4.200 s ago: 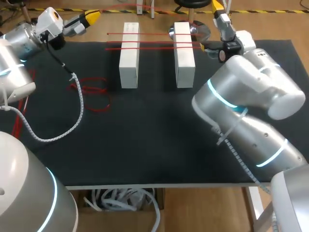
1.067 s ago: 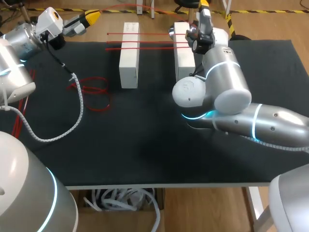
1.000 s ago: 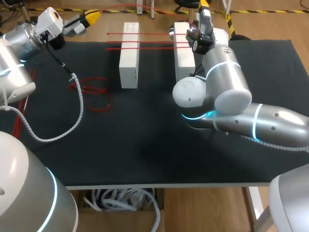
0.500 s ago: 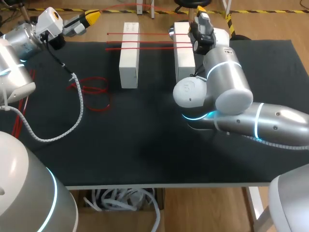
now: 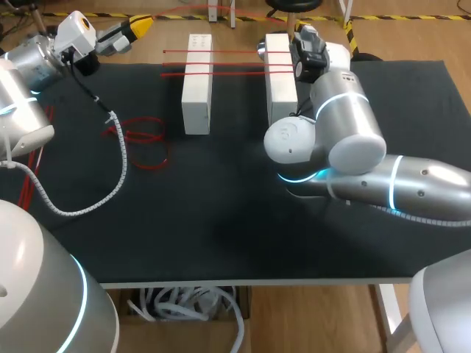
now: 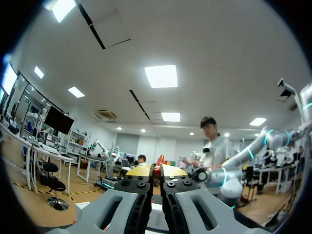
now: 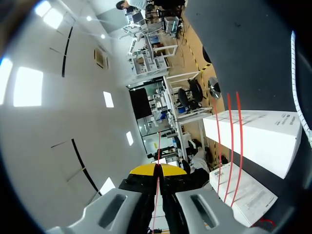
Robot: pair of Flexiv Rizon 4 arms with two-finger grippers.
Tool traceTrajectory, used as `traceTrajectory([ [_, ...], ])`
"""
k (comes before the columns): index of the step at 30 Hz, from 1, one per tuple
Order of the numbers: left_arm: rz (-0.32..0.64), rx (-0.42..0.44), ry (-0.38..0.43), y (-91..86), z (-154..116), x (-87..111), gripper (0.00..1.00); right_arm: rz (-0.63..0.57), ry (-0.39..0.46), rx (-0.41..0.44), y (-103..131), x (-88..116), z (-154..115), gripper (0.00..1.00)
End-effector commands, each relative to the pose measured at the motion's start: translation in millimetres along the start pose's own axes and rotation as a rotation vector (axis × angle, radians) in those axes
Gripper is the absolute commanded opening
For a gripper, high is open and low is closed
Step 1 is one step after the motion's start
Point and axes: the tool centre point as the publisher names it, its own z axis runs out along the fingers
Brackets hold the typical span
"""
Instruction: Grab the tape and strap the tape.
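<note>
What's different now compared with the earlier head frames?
The right arm swung from the table's right side toward the middle, carrying its tool left to the far end of the right block; in the wrist view it is shut on a thin red strand. The left arm, left block, three tapes across the blocks and red loops stayed put.

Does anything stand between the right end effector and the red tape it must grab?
Nothing visible does. The right end effector is shut on the red tape, close to the far end of a white block.
</note>
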Motion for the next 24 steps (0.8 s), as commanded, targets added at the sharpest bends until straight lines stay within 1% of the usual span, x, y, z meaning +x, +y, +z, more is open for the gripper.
traceTrajectory([
  [1, 0.001, 0.002, -0.001, 0.6, -0.3, 0.5, 0.00, -0.003, -0.004, -0.002, -1.1, 2.5, 0.1, 0.00],
  [5, 0.001, 0.002, -0.001, 0.6, -0.3, 0.5, 0.00, -0.020, -0.003, -0.001, -1.1, 3.4, -0.2, 0.00],
  [8, 0.001, 0.002, -0.001, 0.6, -0.3, 0.5, 0.00, -0.084, -0.015, -0.006, -1.2, 4.1, -0.5, 0.00],
  [13, 0.001, 0.002, -0.001, 0.6, -0.3, 0.5, 0.00, -0.182, -0.051, -0.036, 1.0, 3.7, -0.4, 0.00],
  [16, 0.001, 0.002, -0.001, 0.6, -0.3, 0.5, 0.00, -0.229, -0.032, -0.044, 3.3, 7.5, -1.0, 0.00],
  [17, 0.001, 0.002, -0.001, 0.6, -0.3, 0.5, 0.00, -0.226, -0.026, -0.041, 3.6, 9.1, -1.2, 0.00],
  [18, 0.001, 0.002, -0.001, 0.6, -0.3, 0.5, 0.00, -0.260, -0.028, -0.042, 4.1, 10.2, -1.4, 0.00],
  [20, 0.001, 0.002, -0.001, 0.6, -0.3, 0.5, 0.00, -0.288, -0.021, -0.037, 3.4, 13.3, -2.5, 0.00],
  [24, 0.001, 0.002, -0.001, 0.6, -0.3, 0.5, 0.00, -0.295, -0.013, -0.040, 4.1, 17.7, -4.6, 0.00],
])
